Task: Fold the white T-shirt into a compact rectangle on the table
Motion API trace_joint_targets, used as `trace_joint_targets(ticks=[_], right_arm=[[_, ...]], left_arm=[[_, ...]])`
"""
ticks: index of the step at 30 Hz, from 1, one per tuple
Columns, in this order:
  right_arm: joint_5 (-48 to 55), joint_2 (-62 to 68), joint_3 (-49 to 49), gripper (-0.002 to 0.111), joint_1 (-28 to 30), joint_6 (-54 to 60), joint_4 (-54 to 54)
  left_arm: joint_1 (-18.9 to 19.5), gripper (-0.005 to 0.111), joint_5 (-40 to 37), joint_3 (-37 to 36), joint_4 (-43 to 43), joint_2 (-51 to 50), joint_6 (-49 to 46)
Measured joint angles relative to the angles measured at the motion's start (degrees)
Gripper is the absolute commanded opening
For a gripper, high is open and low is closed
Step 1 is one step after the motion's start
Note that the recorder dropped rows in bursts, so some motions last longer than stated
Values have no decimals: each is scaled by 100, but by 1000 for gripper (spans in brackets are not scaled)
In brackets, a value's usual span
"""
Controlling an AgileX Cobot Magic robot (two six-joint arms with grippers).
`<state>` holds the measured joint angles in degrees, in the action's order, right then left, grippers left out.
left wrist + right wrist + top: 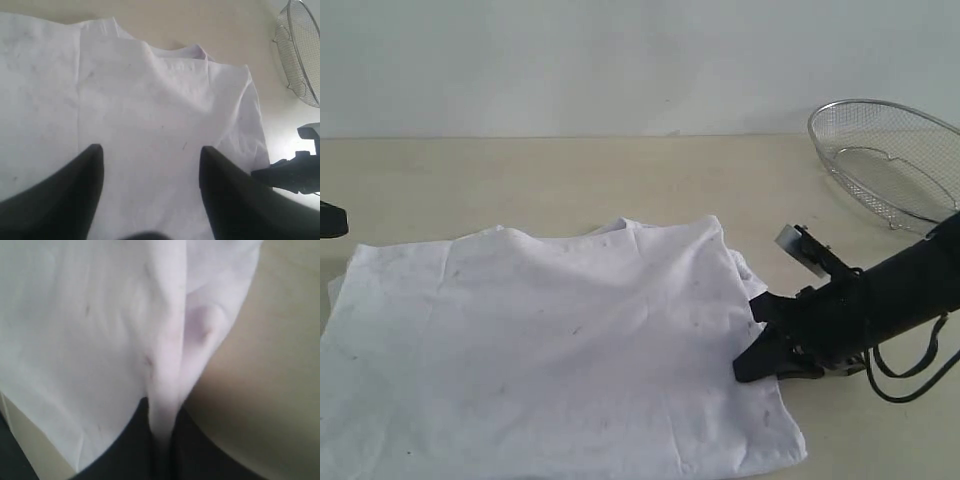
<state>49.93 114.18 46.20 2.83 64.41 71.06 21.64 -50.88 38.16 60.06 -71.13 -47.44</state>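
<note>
A: Position of the white T-shirt (570, 340)?
B: Lying mostly flat on the table (570, 175), left of centre and running off the near edge of the exterior view. Collar side faces far. The right edge is rumpled.

A: Right gripper (750, 340)?
B: At the shirt's right edge, low over the tabletop. The wrist view shows its jaws together on a raised ridge of the white fabric.

A: Left gripper (150, 150)?
B: Raised clear of the shirt with its jaws standing apart and nothing between them. It is not touching the cloth.

A: Anything else?
B: Wire-mesh basket (890, 160) at far right, tilted, well apart from the shirt.
</note>
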Motion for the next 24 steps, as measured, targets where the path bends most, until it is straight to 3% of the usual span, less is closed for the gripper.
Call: trace_joint_targets(ticks=[24], right_arm=[[-169,-1008,-27,0,52,-682,-798]], left_arm=[[0,54,0,0,0,0,0]])
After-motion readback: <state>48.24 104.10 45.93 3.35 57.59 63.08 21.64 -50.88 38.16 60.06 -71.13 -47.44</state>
